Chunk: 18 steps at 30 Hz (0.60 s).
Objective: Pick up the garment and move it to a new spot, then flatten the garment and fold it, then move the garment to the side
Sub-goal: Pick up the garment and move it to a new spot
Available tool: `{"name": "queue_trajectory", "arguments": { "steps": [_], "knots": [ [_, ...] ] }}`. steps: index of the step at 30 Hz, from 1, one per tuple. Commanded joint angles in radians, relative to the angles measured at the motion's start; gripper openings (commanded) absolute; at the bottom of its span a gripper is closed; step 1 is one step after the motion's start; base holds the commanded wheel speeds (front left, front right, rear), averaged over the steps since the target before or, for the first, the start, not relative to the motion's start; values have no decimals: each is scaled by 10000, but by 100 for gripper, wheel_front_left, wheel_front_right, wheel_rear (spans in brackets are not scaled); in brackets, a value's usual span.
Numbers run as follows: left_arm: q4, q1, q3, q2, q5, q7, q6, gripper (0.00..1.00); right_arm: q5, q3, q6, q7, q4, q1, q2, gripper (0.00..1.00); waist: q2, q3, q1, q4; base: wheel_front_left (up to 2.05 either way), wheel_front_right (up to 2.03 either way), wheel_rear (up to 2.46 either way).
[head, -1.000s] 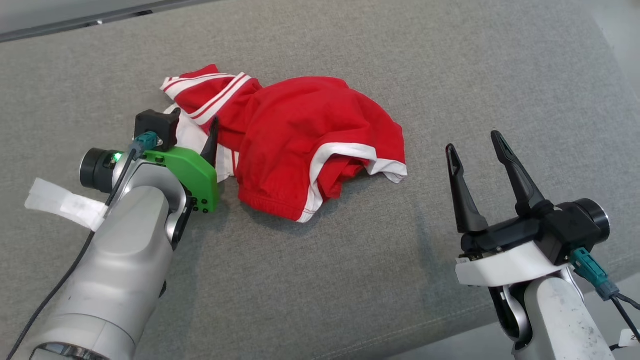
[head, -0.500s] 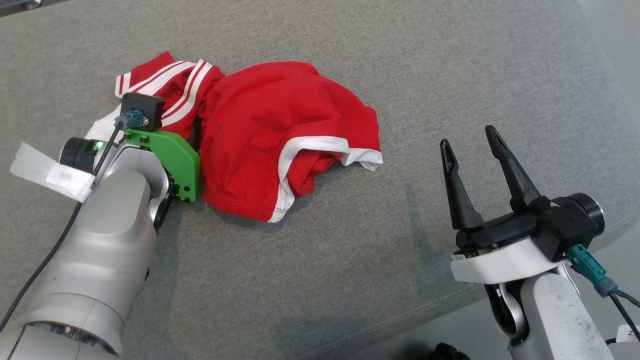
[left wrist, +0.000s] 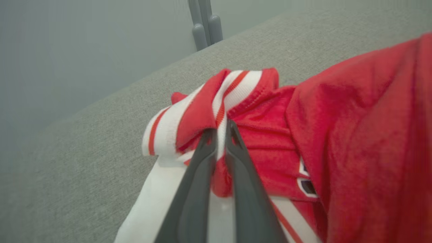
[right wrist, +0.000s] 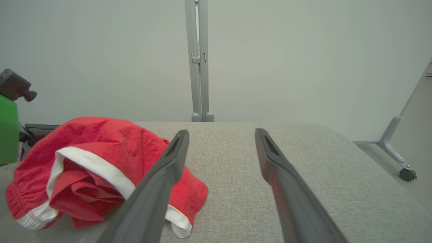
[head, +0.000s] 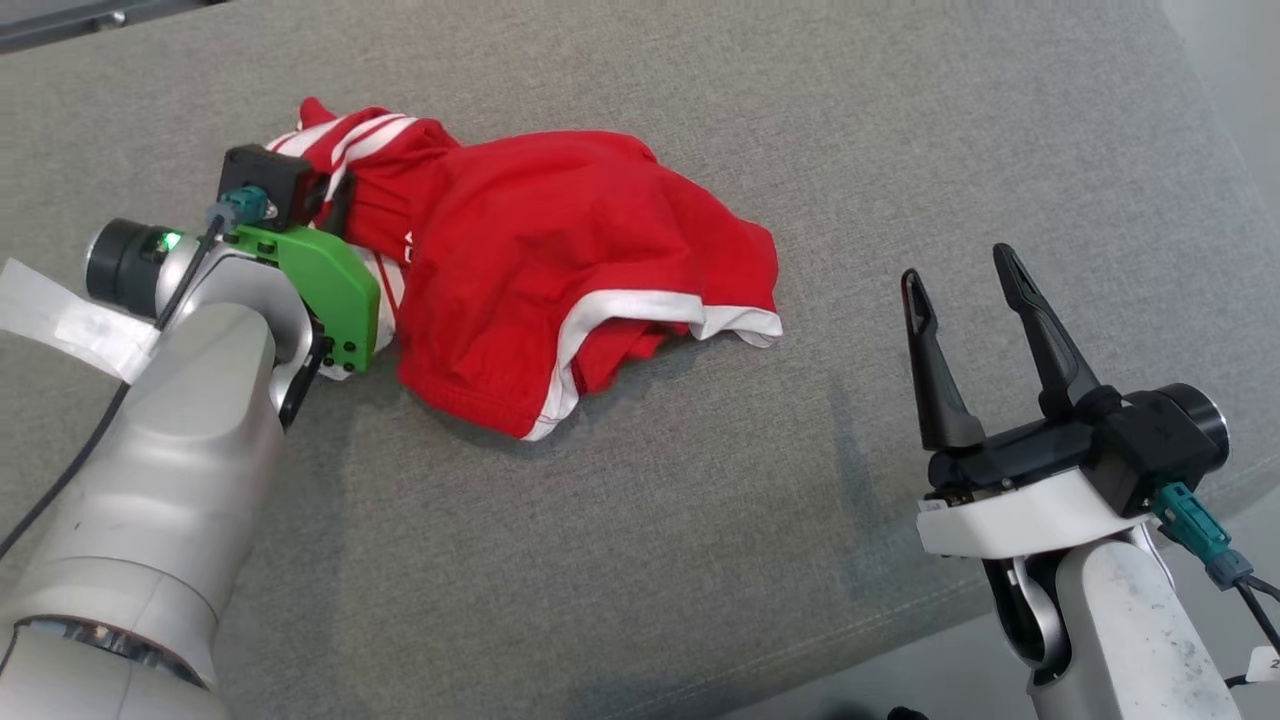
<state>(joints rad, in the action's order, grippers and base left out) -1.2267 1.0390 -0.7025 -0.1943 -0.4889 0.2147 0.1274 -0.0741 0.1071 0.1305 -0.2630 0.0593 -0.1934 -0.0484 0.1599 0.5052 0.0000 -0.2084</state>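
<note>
Cloth first: the left gripper (left wrist: 221,130) is clamped on the striped trim (left wrist: 236,84) of the red garment (head: 560,250), which is soft, light and limp, so it will likely drape from that pinch. Its bulk lies just right of those fingers on the grey cushion (head: 700,520). Well beyond it the right gripper (head: 960,272) stands wide and empty; the white-edged hem (head: 650,300) nearest it looks the best second hold.

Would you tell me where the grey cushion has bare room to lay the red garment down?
Bare cushion lies between the garment and the open right gripper, along the near edge, and beyond the garment's far side. It is crowded at the left, where the left gripper pinches the garment.
</note>
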Motion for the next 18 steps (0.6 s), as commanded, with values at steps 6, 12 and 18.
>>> {"name": "queue_trajectory", "arguments": {
  "steps": [6, 12, 18],
  "knots": [
    [446, 661, -134, -488, 61, 292, 24, 0, 158, -84, 4, -38, -140, 238, -37, 100, 1, -892, 0, 730, 0, 0, 0],
    [1079, 1134, -242, -1235, -207, 304, 30, 0, 236, -161, 4, -38, -186, 441, -37, 100, 1, -1538, 0, 1111, 0, 0, 0],
    [1882, 1444, -243, -2074, -558, 133, 33, 0, 242, -285, 4, -38, -238, 684, -37, 100, 1, -2024, 0, 1414, 0, 0, 0]
  ]
}}
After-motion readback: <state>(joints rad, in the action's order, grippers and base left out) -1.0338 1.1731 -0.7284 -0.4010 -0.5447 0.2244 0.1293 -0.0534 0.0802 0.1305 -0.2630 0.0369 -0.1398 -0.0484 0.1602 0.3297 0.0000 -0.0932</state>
